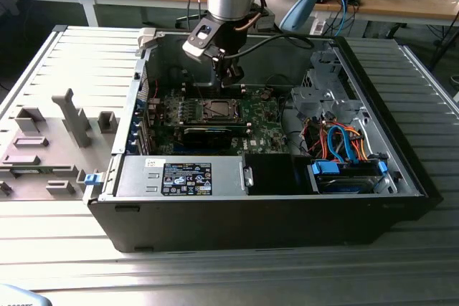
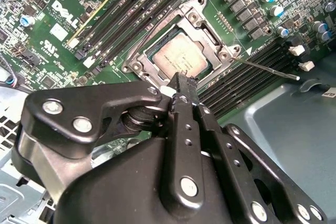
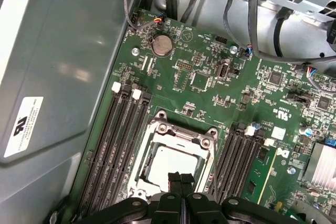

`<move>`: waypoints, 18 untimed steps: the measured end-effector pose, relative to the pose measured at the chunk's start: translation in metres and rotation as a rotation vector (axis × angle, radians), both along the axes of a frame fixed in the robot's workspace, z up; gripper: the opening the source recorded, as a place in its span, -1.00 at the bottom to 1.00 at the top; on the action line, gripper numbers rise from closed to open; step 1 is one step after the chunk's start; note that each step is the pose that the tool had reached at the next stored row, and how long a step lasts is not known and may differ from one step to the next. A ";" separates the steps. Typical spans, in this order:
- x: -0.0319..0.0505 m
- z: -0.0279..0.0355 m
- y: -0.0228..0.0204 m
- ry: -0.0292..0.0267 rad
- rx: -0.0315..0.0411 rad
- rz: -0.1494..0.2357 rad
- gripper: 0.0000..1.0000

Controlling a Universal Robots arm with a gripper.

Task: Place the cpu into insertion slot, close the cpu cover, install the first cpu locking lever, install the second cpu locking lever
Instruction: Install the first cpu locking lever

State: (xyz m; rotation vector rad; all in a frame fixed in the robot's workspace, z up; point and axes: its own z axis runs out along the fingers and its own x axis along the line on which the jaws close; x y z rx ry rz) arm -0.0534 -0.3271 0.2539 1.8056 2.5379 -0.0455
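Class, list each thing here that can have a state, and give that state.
cpu cover: down flat.
cpu: seated inside the cover's window.
locking lever: swung out, not latched.
gripper: shut, empty, tips by the cover's edge.
computer case: side open.

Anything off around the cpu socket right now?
One thing: a thin locking lever juts out sideways from the cpu cover corner over the memory slots, not tucked along the frame, so it looks unlatched. The cpu lies flat under the cover. No damage is visible.
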 end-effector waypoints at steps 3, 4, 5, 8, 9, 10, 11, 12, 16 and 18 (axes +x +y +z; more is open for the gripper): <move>0.0000 0.0000 0.0000 0.0000 0.0000 0.005 -0.79; 0.0000 0.0000 0.0000 0.0000 0.0000 0.007 -0.79; 0.0000 0.0000 0.0000 0.0000 0.0000 0.010 -0.79; 0.0000 0.0000 0.0000 0.0000 0.0000 0.017 -0.79; 0.0000 0.0000 0.0000 0.0000 0.0000 0.021 -0.79; 0.0000 0.0000 0.0000 0.0000 0.0000 0.023 -0.79; 0.0000 0.0000 0.0000 0.0000 0.0000 0.025 -0.79; 0.0000 0.0000 0.0000 0.0000 0.0000 0.027 -0.79; 0.0000 0.0000 0.0000 0.0000 0.0000 0.035 -0.79; 0.0000 0.0000 0.0000 0.0000 0.0000 0.039 -0.79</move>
